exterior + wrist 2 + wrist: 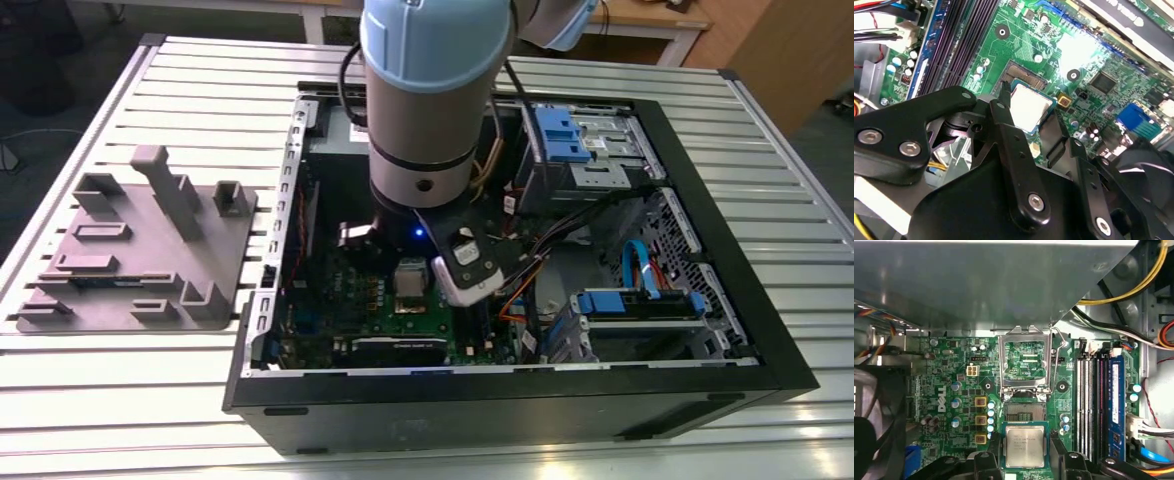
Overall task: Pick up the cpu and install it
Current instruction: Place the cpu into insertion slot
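Grey plastic forms the tray [134, 250] that lies on the slatted tabletop [107, 400] at the exterior view's left. Beside it stands the open computer case [747, 330], and the arm [434, 100] reaches down into its middle. In the first wrist view the end effector [1025, 457] is clamped on the cpu [1025, 446], with a black finger [1004, 125] pressing on each of two opposite edges. The chip hangs flat over the green board [954, 350], just beside the open socket [1025, 412] and, it seems, not yet fully above it. The load frame [1026, 360] is folded back and the lever [1055, 365] is raised, so the way down looks free. The memory slots [1089, 405] run close along the right side. To do this step well, the chip should stay level and its edges square to the socket. It should go straight down without any sliding over the contacts, and the grip should open only when the chip sits fully inside.
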